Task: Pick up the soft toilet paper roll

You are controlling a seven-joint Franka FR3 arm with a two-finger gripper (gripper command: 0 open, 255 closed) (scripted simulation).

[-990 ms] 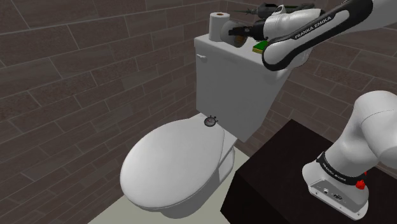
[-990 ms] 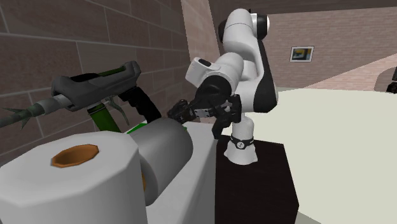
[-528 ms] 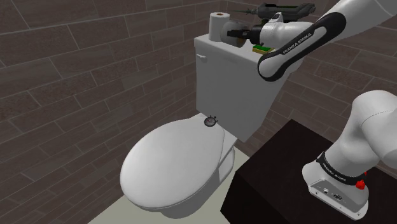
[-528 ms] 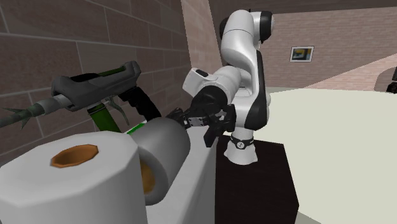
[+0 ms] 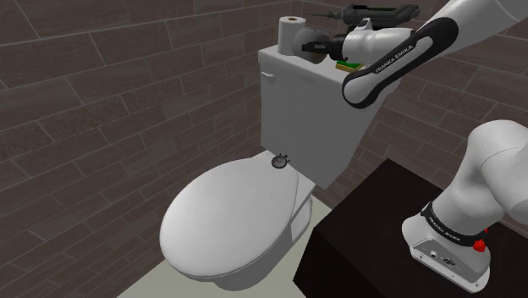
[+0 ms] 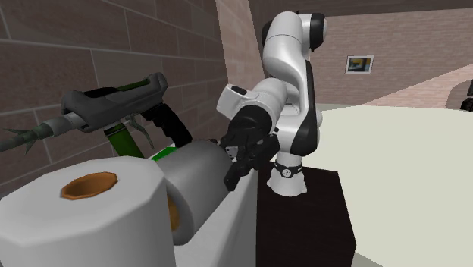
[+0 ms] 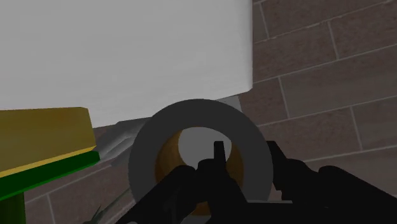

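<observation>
– Brick walling (image 5: 101, 85) is being shown closing round a white toilet, with the tank (image 5: 305, 110) being backed right against it. Where is room being left?
– Little is being left on the tank's top: an upright white roll (image 5: 292, 34), a grey roll (image 6: 193, 174) lying on its side, a green and yellow block (image 7: 44, 137) and a grey trigger nozzle (image 6: 114, 106) are being crowded together there. Open space is being offered in front of the tank, over the shut toilet lid (image 5: 233, 220), where a small dark object (image 5: 280, 159) is being carried near the hinge.
– Where is the task's thing being found?
– The grey roll is being seen just beside the upright one, next to the top's front edge, away from the wall.
– How is the end effector (image 7: 247, 153) being held?
– Spread. One finger (image 7: 216, 156) is being held inside the roll's brown core (image 7: 167, 156) and the other is being kept outside its wall, so the wall is being straddled rather than clasped. The arm (image 5: 398, 55) is being stretched from the dark stand (image 5: 372, 229) at the shoulder view's lower right, out over the tank.
</observation>
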